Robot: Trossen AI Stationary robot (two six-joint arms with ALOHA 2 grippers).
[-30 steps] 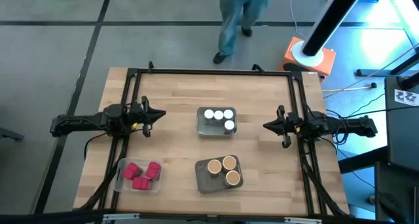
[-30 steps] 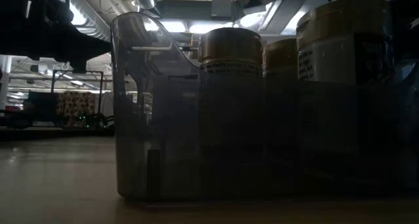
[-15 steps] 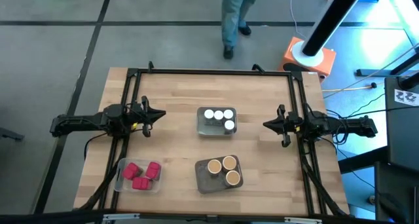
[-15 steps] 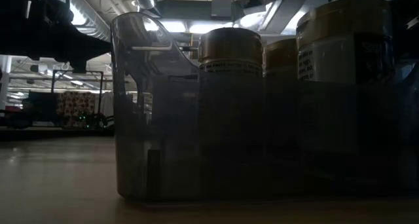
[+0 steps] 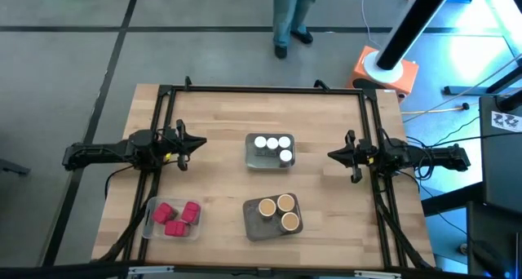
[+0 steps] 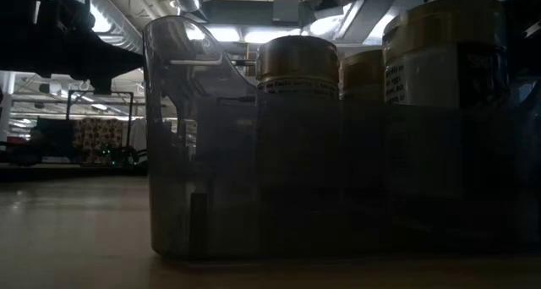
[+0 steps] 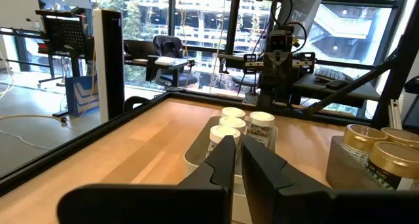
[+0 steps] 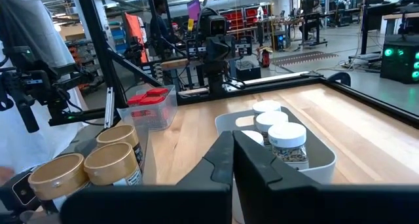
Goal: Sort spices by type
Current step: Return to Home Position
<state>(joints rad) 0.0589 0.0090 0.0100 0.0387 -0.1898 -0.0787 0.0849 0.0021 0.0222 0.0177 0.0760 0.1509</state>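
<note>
Several white-lidded jars (image 5: 272,146) stand in a grey tray (image 5: 249,159) at the table's middle. Three tan-topped cylinders (image 5: 277,212) stand in a grey tray near the near edge and fill the low view (image 6: 297,62). Three red packets (image 5: 176,214) lie in a clear tray at the near left. My left gripper (image 5: 202,143) hovers left of the jars, shut and empty, pointing at them (image 7: 242,126). My right gripper (image 5: 330,156) hovers right of them, shut and empty, facing the jars (image 8: 275,131), the cylinders (image 8: 98,160) and the packets (image 8: 149,98).
A black frame (image 5: 261,89) runs along the table's far and side edges. Bare wood lies between the trays and each gripper. A person (image 5: 292,18) stands on the floor beyond the far edge. An orange-based stand (image 5: 382,68) sits off the far right corner.
Both arms and all the spices have kept still. The person beyond the far edge has stepped farther from the table.
</note>
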